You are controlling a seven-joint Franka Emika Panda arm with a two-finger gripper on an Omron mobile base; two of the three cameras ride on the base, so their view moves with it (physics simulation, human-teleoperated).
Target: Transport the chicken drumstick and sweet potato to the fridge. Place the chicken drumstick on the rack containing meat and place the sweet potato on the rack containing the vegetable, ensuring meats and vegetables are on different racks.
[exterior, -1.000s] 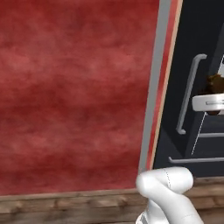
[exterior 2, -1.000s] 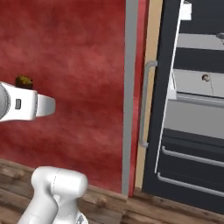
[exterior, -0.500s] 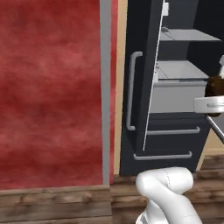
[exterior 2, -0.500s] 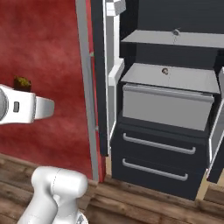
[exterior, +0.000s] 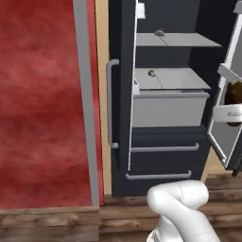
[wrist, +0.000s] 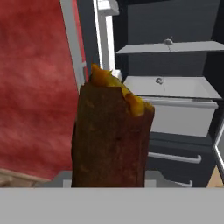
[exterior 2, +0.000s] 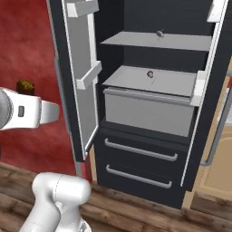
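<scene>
In your left base view, the fridge [exterior: 165, 156] stands open in front of you, next to a red wall [exterior: 42, 104]. Inside, up high, is the flat shelf, the rack containing meat [exterior: 189, 40], with a small grey thing [exterior: 159, 33] lying on it. Below it is the tray shelf with raised sides, the rack containing the vegetable [exterior: 170, 87], and a small thing [exterior: 151, 73] sits on it too. Both are too small for you to tell what they are. At the right edge, a dark brown lump [exterior: 233, 97] sticks up above the white hand.

In your right base view, both fridge doors are swung wide. The left door [exterior 2: 79, 90] has white bins on its inner side. You can see the flat shelf above and the tray shelf under it, each with its small thing. Two drawers with grey bar handles [exterior 2: 140, 150] sit at the bottom. Far left, a dark lump [exterior 2: 26, 86] pokes up over the white arm.

In your hand view, the sweet potato [wrist: 109, 140] stands big and close, dark red-brown. At its top peeks its own golden flesh. The pincer is squeezed together on it, though its tips are hidden behind the potato. The potato is well away from the shelves.
</scene>
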